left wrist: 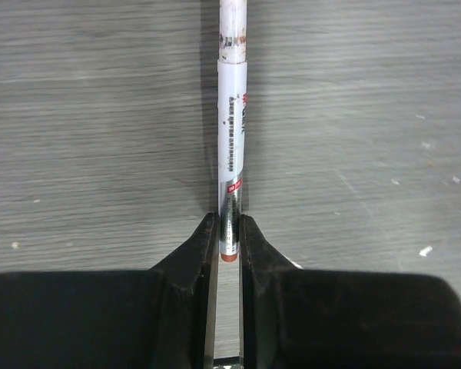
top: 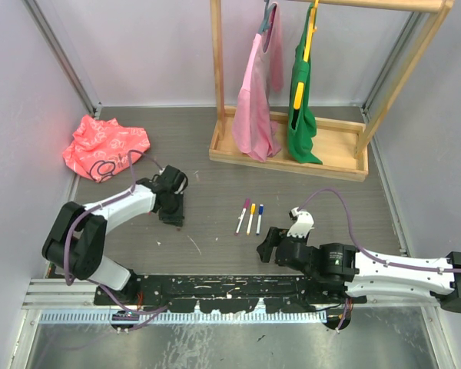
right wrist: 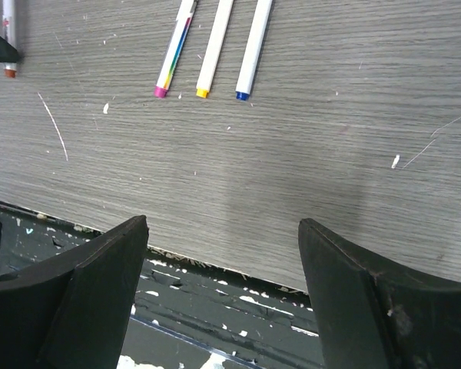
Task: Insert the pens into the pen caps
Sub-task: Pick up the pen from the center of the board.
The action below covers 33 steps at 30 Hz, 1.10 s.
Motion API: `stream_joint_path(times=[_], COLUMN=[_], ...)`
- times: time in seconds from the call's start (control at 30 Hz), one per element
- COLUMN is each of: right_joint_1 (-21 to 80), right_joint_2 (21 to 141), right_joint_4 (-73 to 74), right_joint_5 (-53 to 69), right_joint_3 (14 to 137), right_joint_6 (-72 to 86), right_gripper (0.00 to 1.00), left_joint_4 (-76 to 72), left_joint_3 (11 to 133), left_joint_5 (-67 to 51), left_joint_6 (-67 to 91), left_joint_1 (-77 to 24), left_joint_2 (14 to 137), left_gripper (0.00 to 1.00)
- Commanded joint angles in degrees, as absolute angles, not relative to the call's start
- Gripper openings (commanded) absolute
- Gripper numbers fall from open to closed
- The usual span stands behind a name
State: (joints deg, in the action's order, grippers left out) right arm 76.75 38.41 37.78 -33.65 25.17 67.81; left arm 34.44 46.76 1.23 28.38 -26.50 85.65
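My left gripper is shut on a white pen near its orange-red end, low over the table. The barrel runs straight away from the fingers. This pen also shows in the right wrist view. Three more pens lie side by side mid-table: one with pink ends, a yellow one and a blue one. My right gripper is open and empty, just in front of them near the table's front edge. No loose pen caps show.
A pink patterned bag lies at the back left. A wooden rack with a pink and a green garment stands at the back. The black front rail runs along the near edge.
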Motion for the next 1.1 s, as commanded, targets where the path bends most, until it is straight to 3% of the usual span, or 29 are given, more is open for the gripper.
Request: stream_joint_path(times=[0.0,0.27,0.53,0.8,1.07], right_joint_1=[76.9,76.9,76.2,66.0,59.7], right_joint_2=[36.8,33.9,35.9,43.1,44.5], right_joint_4=[36.2,34.2,23.6,11.5,4.9], right_joint_5=[-37.0,-41.4,-43.4,-29.9,-24.0], right_joint_3=[27.2,30.5,33.8,36.2,35.9], right_joint_6=[68.6,67.2,65.7,59.0,58.0], right_gripper=[0.84,0.84,0.74,0.73,0.7], left_joint_4=[31.0,20.6,11.7,8.2,7.2], left_joint_3=[50.6,49.3,46.0,45.5,46.2], left_joint_5=[-1.3,-10.7,-18.0,-21.7,-21.5], left_joint_6=[25.8,25.5,27.8,29.0,29.5], left_joint_1=[-31.1,-36.4,-41.1,-44.8,-49.7], left_joint_2=[82.7,71.6,61.7,59.5,61.4], left_gripper=[0.05,0.02,0.0,0.0,0.0])
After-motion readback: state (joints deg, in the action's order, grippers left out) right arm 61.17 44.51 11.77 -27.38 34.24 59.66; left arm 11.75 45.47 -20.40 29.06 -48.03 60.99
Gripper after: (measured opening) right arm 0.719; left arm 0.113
